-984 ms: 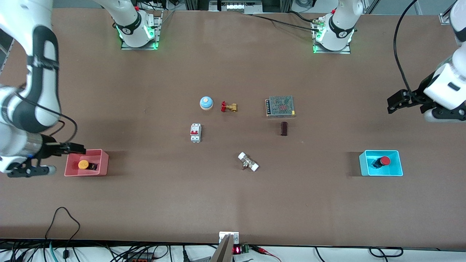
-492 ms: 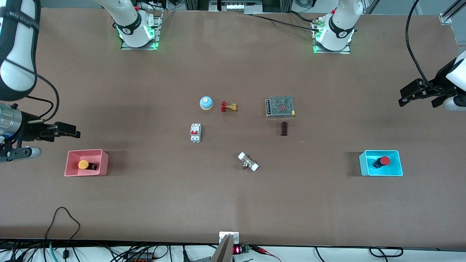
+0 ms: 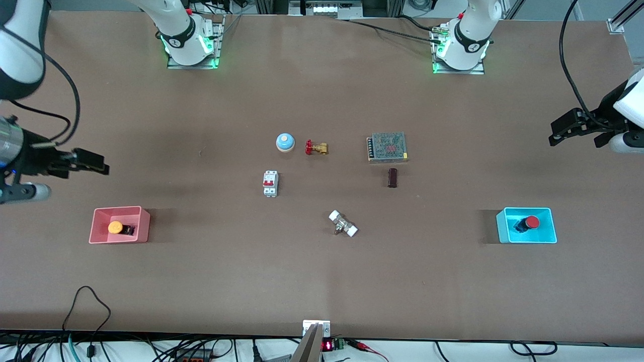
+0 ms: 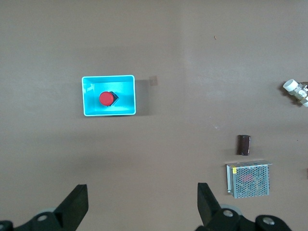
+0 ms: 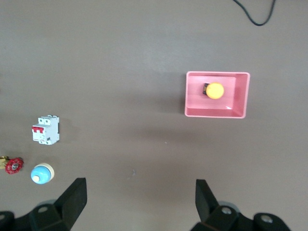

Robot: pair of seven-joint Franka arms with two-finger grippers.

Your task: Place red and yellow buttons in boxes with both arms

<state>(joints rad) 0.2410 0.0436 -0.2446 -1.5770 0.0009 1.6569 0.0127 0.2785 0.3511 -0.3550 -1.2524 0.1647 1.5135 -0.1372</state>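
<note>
While your left gripper and right gripper hang open-fingered and empty over bare table edges, the round-capped red button sits in the smooth cyan bin and the yellow button in the pink bin.

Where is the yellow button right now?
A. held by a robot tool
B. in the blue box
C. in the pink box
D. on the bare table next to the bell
C: the yellow button sits inside the pink box, and both tools are open and holding nothing.

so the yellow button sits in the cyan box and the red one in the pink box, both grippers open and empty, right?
The boxes are swapped. The front view shows the yellow button in the pink box and the red button in the cyan box. The left gripper and right gripper are indeed open and empty.
</note>
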